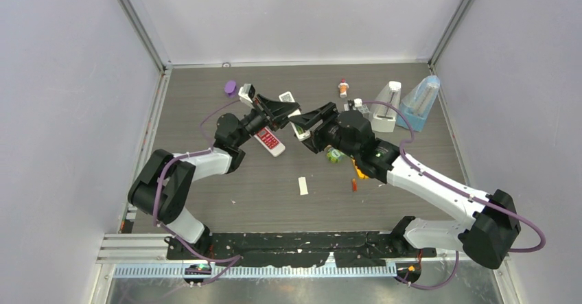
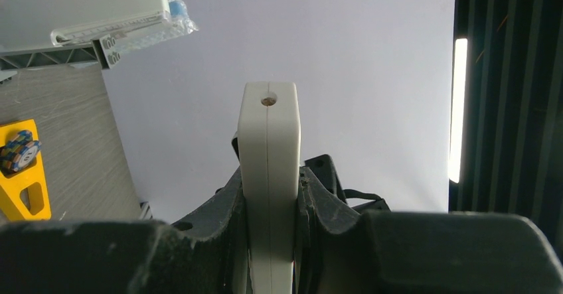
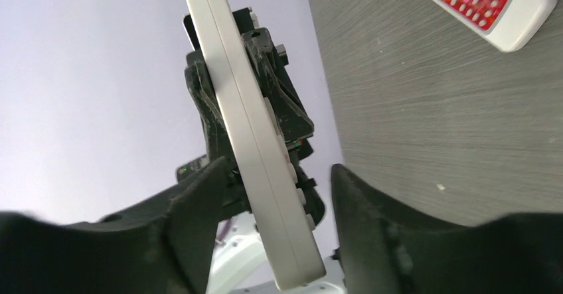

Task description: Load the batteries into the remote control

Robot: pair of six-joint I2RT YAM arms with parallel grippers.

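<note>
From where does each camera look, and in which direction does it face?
Top external: above and behind the arms, facing down on the table; both arms show.
Left wrist: on the left arm, facing along the left gripper, shut on the white remote, toward a wall.
Right wrist: on the right arm, facing through the open right gripper at that remote and the left gripper.
Shared: both wrist views show the white remote; top and right wrist show the red remote.
</note>
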